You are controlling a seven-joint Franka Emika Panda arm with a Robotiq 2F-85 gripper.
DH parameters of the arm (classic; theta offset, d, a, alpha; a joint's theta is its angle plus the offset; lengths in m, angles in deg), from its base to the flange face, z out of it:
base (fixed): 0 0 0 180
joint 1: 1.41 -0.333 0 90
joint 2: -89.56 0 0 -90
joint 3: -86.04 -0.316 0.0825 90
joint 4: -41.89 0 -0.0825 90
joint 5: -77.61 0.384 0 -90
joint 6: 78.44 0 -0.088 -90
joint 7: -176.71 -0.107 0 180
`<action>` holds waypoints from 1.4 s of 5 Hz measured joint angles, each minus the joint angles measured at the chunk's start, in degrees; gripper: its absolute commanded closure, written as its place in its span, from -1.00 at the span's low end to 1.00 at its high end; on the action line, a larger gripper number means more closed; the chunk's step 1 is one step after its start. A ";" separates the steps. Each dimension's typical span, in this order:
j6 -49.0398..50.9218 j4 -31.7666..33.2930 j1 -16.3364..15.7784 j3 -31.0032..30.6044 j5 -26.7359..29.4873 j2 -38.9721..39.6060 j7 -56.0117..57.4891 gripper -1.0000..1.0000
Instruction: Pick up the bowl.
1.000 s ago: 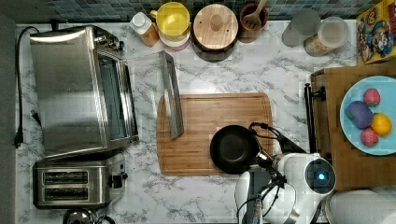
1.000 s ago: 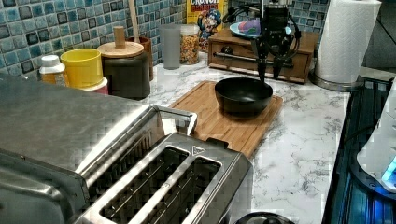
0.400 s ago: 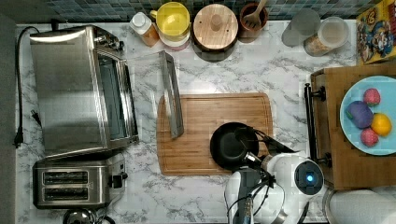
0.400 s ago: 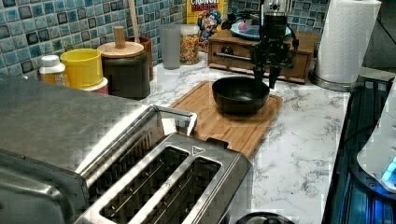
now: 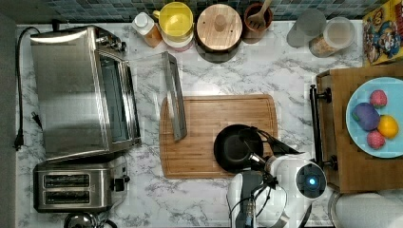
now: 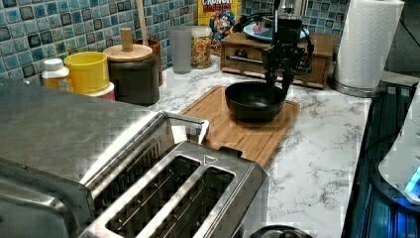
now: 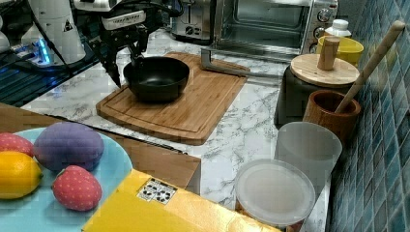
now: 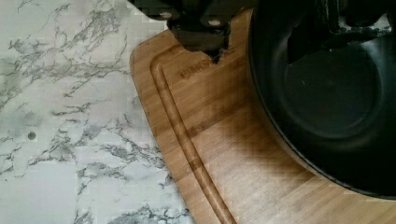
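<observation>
The black bowl (image 5: 233, 149) sits upright on the wooden cutting board (image 5: 209, 118), near the board corner closest to the arm. It also shows in the left view (image 6: 255, 101), the right view (image 7: 157, 77) and the wrist view (image 8: 336, 98). My gripper (image 7: 124, 65) is open and hangs low over the bowl's rim on the arm's side. One finger (image 8: 201, 37) is outside the bowl above the board, and the other finger (image 8: 345, 23) is inside it. In the left view the gripper (image 6: 278, 82) is at the bowl's far edge.
A toaster oven (image 5: 85, 90) stands with its door (image 5: 173, 95) open over the board's edge, a toaster (image 5: 78, 187) beside it. A yellow container (image 5: 176, 19) and a wood-lidded canister (image 5: 218, 28) line the back. A wooden stand with a blue fruit plate (image 5: 361, 137) flanks the arm.
The gripper has come down and moved in over the bowl's rim, its fingers now straddling it. The bowl stays on the board.
</observation>
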 measured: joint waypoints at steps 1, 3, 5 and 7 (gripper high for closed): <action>0.08 0.00 0.33 -0.21 0.00 0.51 -0.03 1.00; -0.03 -0.56 0.97 -1.52 -0.01 1.78 -0.31 1.00; -0.08 -0.22 0.89 -2.54 -0.01 1.40 -0.62 1.00; -0.06 -0.34 1.54 -4.78 -0.02 -1.99 -8.84 1.00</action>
